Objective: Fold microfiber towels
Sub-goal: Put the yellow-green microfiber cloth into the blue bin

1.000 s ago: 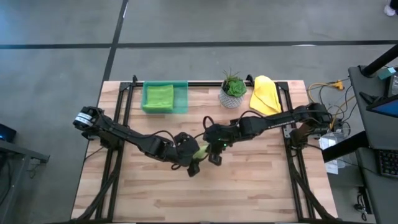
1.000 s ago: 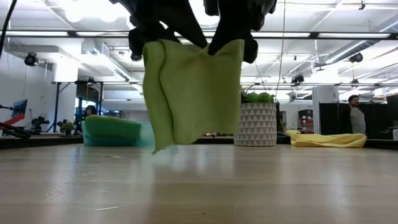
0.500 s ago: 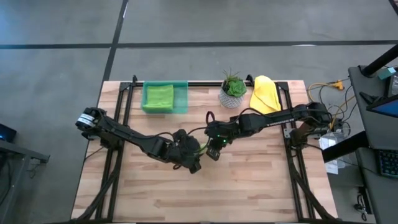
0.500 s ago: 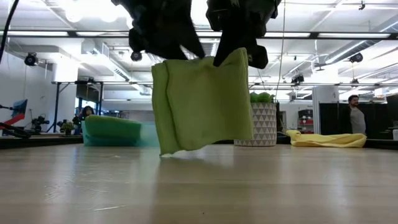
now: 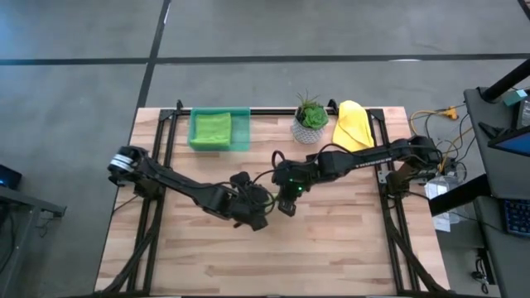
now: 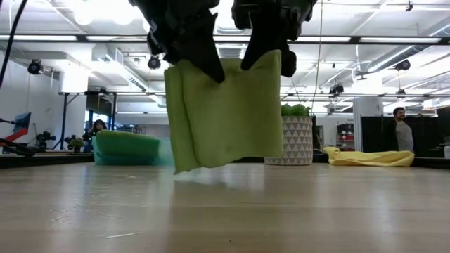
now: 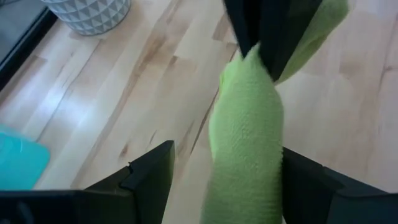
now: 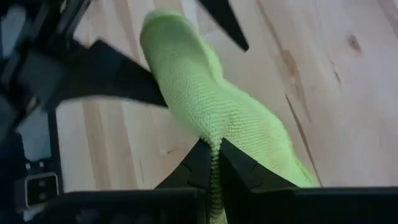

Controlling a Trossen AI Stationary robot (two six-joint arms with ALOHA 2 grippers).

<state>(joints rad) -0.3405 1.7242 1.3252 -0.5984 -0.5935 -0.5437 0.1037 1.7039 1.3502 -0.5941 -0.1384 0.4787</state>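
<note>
— Two claws up at mid-table; what has each got?
— My right gripper (image 8: 211, 163) is pinched tight on the lime green towel (image 6: 225, 116), which hangs clear above the table (image 6: 281, 211). My left gripper (image 7: 227, 177) stands spread wide, fingers either side of the cloth, not clamping.

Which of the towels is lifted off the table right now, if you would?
The lime green towel pinched by the right gripper; the yellow towel lies on the table.
</note>
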